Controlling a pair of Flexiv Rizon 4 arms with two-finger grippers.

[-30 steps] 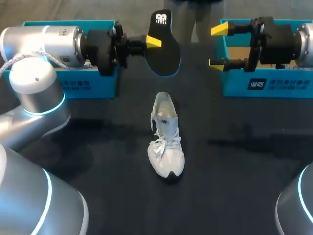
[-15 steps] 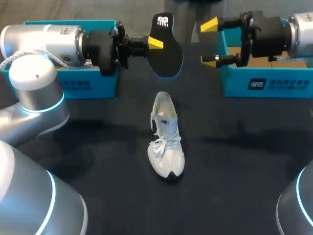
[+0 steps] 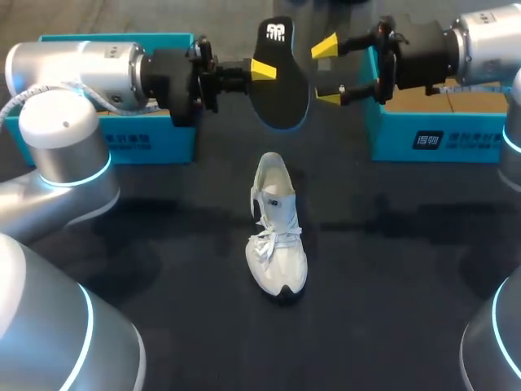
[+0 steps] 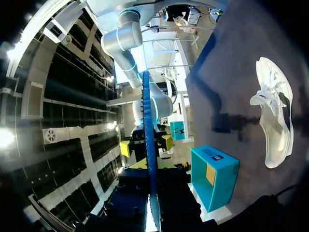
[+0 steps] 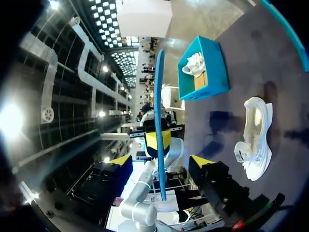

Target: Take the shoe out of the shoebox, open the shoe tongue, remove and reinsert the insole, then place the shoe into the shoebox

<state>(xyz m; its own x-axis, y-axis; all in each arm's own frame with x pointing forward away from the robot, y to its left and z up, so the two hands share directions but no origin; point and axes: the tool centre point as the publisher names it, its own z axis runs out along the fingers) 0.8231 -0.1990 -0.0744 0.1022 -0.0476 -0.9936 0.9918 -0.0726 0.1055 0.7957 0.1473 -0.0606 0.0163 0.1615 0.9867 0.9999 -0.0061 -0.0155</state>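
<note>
**Insole held above the desk, beyond the shoe's heel**

Head view: the white lace-up shoe (image 3: 275, 228) lies on the dark desk (image 3: 391, 269), toe toward the robot. Past its heel, the black insole (image 3: 279, 77) with a blue rim hangs in the air, clamped in the left claw (image 3: 260, 70). The right claw (image 3: 326, 73) stands just beside the insole, fingers apart and not touching it. Two teal shoeboxes lie beyond the shoe, the left shoebox (image 3: 155, 138) on one side and the right shoebox (image 3: 440, 138) on the other.

Only the wrist views show the insole edge-on, as a thin, gently curved blade (image 4: 148, 145).

Only the right wrist view shows the left shoebox's interior, where there is a crumpled white filling (image 5: 195, 65). The same view shows the shoe's mesh side and thick sole (image 5: 253, 135).
</note>
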